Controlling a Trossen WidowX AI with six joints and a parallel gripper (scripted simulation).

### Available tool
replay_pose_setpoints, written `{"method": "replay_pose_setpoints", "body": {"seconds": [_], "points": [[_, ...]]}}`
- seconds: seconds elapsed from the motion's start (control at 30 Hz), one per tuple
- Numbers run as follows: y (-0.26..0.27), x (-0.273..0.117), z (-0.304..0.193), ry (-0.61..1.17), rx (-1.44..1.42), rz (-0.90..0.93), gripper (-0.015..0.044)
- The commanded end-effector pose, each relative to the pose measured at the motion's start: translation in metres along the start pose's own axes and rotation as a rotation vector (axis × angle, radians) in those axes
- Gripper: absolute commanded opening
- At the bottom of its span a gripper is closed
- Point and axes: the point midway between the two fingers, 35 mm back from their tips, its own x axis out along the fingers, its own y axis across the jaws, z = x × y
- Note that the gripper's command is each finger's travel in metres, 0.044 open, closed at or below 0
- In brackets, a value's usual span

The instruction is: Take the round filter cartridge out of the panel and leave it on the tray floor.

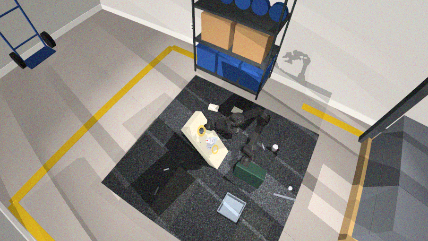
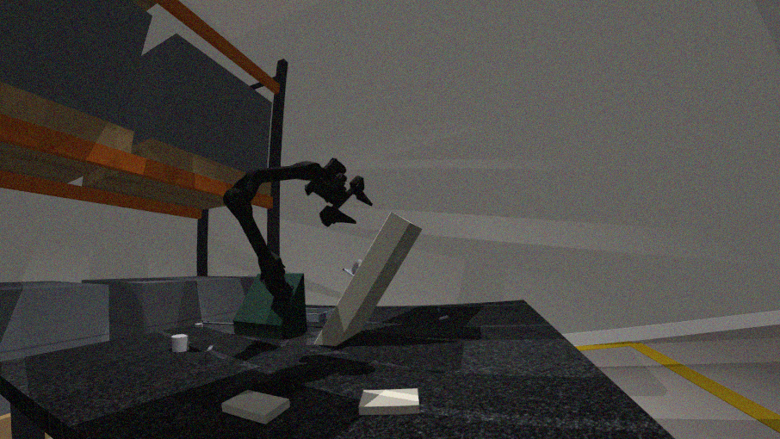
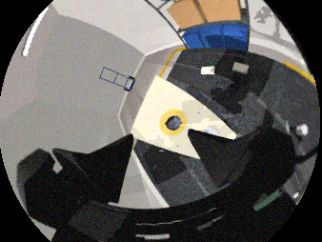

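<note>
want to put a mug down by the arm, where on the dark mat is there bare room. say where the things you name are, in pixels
Best bet is the stretch between the green base block (image 1: pixel 250 175) and the pale tray (image 1: pixel 219 210). Another patch lies between that tray and the thin grey rod (image 1: pixel 284 196). It's crowded around the slanted cream panel (image 1: pixel 191 127) (image 2: pixel 371 278) (image 3: pixel 148 107), with the open claw (image 1: pixel 206 124) (image 2: pixel 363 213) (image 3: pixel 161 133) above it.

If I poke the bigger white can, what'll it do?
The bigger white can looks squat and stands on its flat end, so it would probably slide before tipping. Knocked over, it might roll, as its side is round.
</note>
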Motion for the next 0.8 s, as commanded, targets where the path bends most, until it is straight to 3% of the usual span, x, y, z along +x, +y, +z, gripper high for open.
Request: {"method": "replay_pose_setpoints", "body": {"seconds": [0.0, 0.03, 0.2, 0.77], "points": [[-0.022, 0.013, -0.018, 0.078, -0.299, -0.085, 0.0335], [-0.035, 0.019, -0.027, 0.122, -0.438, -0.119, 0.0309], [-0.096, 0.036, -0.058, 0.370, -1.009, -0.233, 0.0305], [-0.101, 0.046, -0.062, 0.383, -1.029, -0.234, 0.0305]]}}
